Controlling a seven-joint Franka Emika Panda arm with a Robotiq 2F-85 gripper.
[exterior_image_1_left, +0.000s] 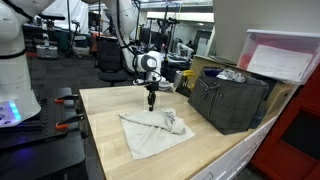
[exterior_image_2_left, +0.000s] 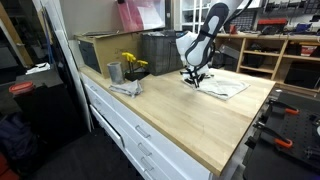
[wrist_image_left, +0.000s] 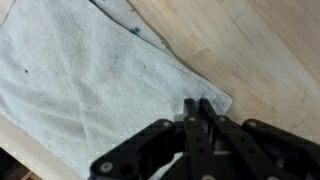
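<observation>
1. The pale grey-white rumpled cloth towel (wrist_image_left: 90, 80) lies flat in the middle of the light wooden surface (exterior_image_1_left: 215, 150). Both exterior views show it spread out there (exterior_image_1_left: 155, 130) (exterior_image_2_left: 225, 88).
2. In the wrist view the towel's long axis runs from the upper left down to the lower right. Nearly all of its fabric lies to the left of the black claw (wrist_image_left: 197, 112) and beyond it.
3. The claw slants down on the towel's lower-right end, just inside the edge, close to a corner. In an exterior view it meets the towel at its far edge (exterior_image_1_left: 151, 103), and the fabric spreads nearer from there.
4. I see the claw drawn closed, its fingertips (wrist_image_left: 190, 110) pressed together on the fabric. As far as I can judge, it holds no towel.
5. A dark storage bin (exterior_image_1_left: 232, 100) stands to the right, well apart from the towel.
6. A metal cup beside something yellow sits at the surface's left end, also well apart.
</observation>
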